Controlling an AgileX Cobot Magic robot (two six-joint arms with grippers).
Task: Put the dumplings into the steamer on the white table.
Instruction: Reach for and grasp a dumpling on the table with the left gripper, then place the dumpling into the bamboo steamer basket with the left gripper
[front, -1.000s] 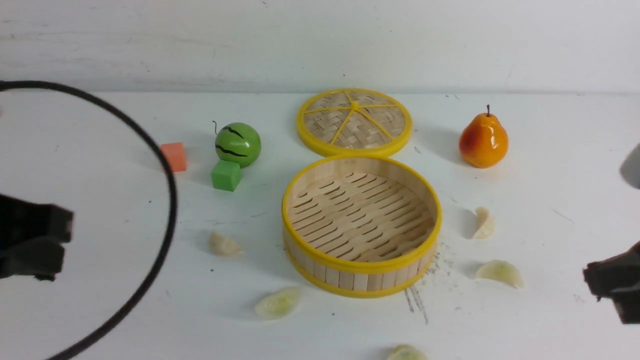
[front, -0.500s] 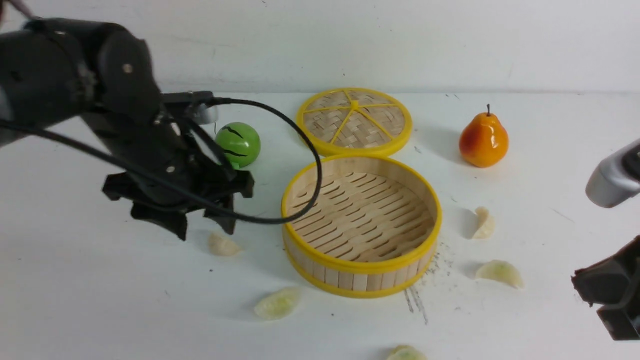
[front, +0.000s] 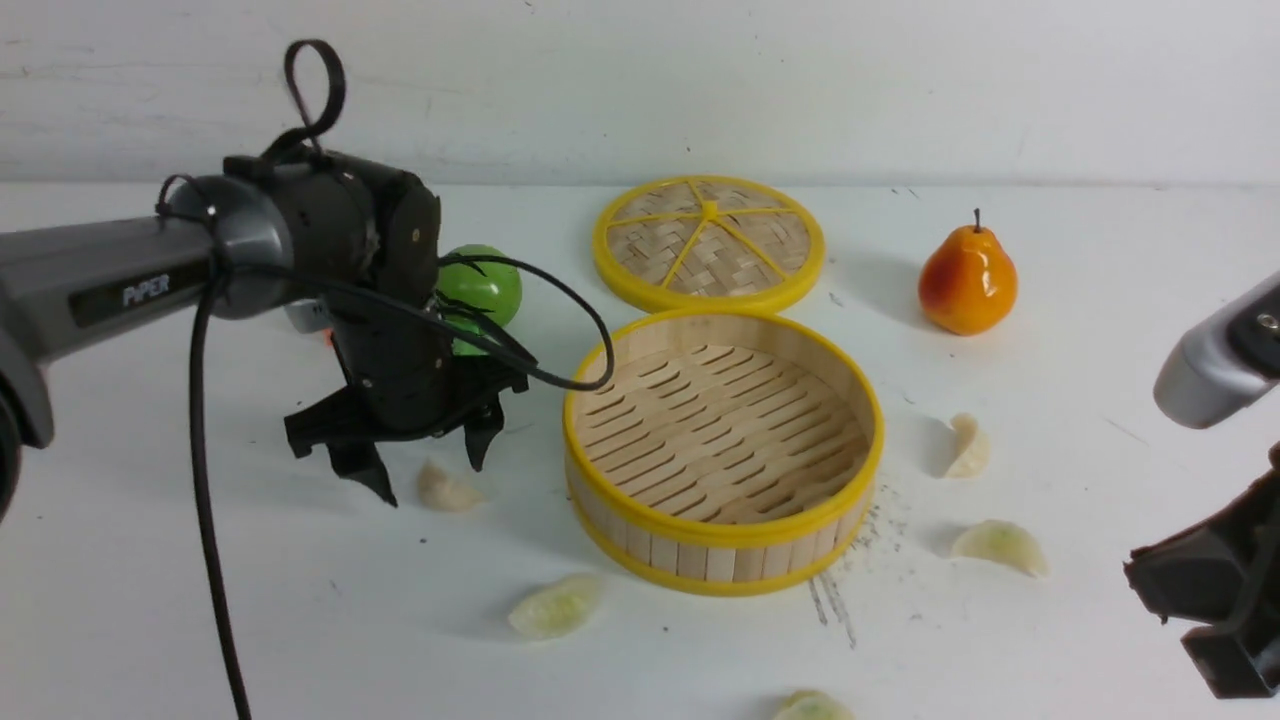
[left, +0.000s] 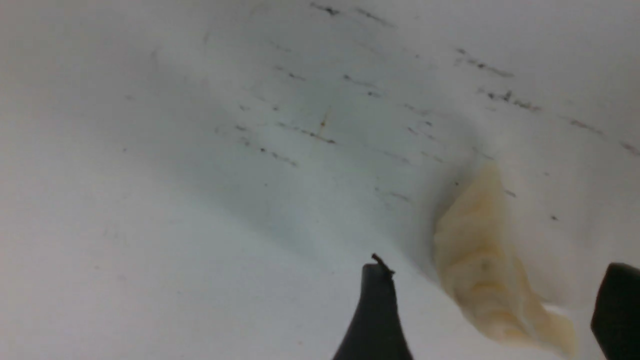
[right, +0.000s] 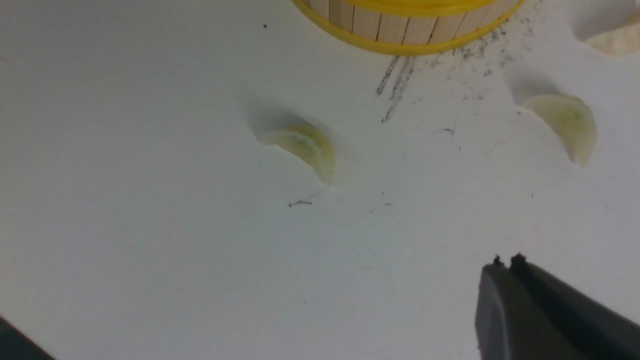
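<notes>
Hovering low over the worktop (front: 100, 620), the left tool (front: 430, 476) is standing with its jaws spread wide, bracketing one dumpling (front: 447, 488) just left of the steamer (front: 700, 557) without gripping it. The right tool (right: 505, 263) is hanging clenched on nothing, off to the steamer's right. Four more dumplings (front: 556, 606) are lying on the worktop around the steamer, two in front and two to its right.
</notes>
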